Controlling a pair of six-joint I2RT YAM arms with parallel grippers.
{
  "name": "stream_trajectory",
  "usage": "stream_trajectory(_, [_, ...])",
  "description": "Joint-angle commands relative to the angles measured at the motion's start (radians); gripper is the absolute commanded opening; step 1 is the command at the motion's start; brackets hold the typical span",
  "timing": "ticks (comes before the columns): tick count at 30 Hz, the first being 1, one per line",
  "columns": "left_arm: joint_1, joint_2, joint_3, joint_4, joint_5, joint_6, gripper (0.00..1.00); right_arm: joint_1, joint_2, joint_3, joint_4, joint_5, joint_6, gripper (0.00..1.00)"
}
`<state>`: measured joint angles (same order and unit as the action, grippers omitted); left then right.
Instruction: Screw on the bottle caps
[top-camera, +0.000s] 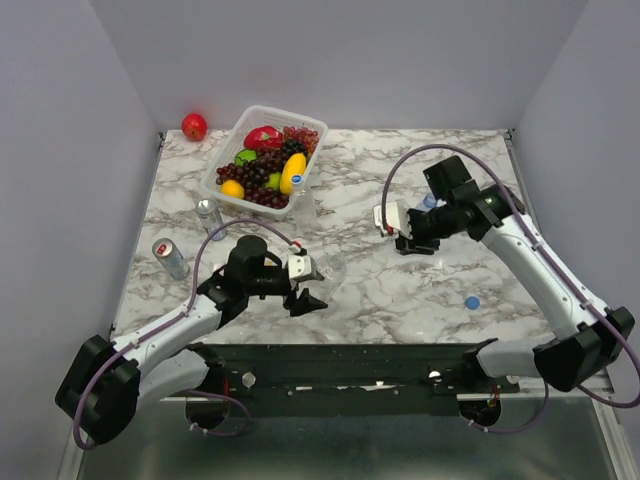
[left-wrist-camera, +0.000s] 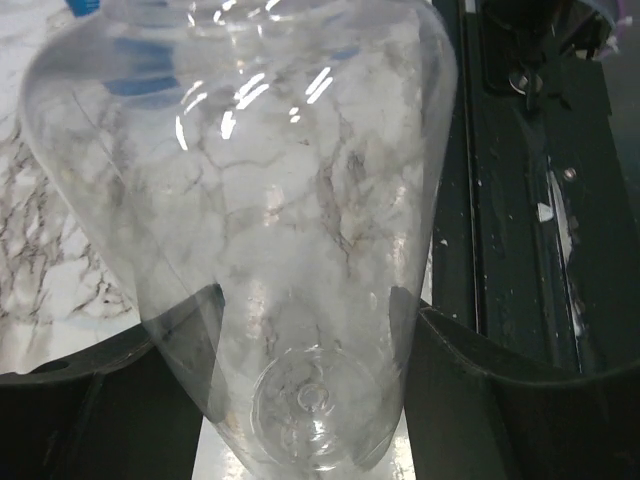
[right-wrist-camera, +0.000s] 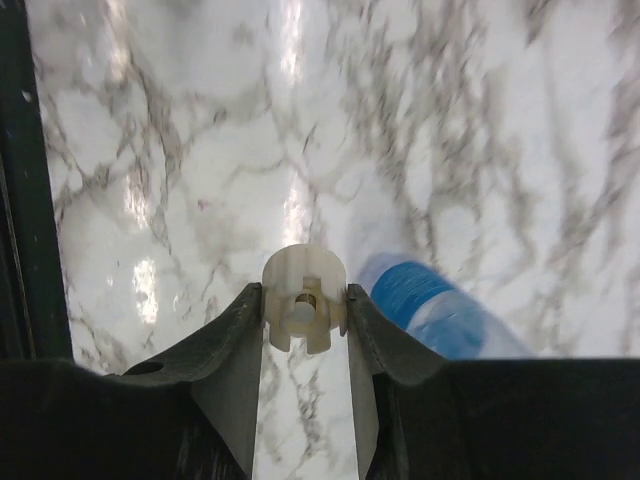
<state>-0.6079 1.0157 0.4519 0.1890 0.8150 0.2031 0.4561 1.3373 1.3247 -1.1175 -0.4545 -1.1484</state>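
My left gripper is shut on a colourless clear bottle and holds it by the lower body; the bottle's neck end is nearer the left wrist camera and its base points away. In the top view the bottle is only faintly visible. My right gripper is shut on a pale whitish cap, held between both fingertips above the marble table. A blue-labelled bottle lies just right of it, blurred. A plain blue cap lies on the table at the front right.
A white basket of fruit stands at the back left, with a red apple to its left. Two slim silver cans stand at the left. The black front rail runs along the near edge.
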Motion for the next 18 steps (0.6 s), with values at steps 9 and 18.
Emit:
stream_trajectory(9, [-0.062,0.011,0.013,-0.082,0.021,0.202,0.0,0.297,0.031,0.318,-0.142,-0.076,0.197,0.27])
stream_trajectory(18, [-0.073,0.007,0.022,-0.091,0.01,0.199,0.0,0.447,0.114,0.382,-0.088,0.031,0.228,0.27])
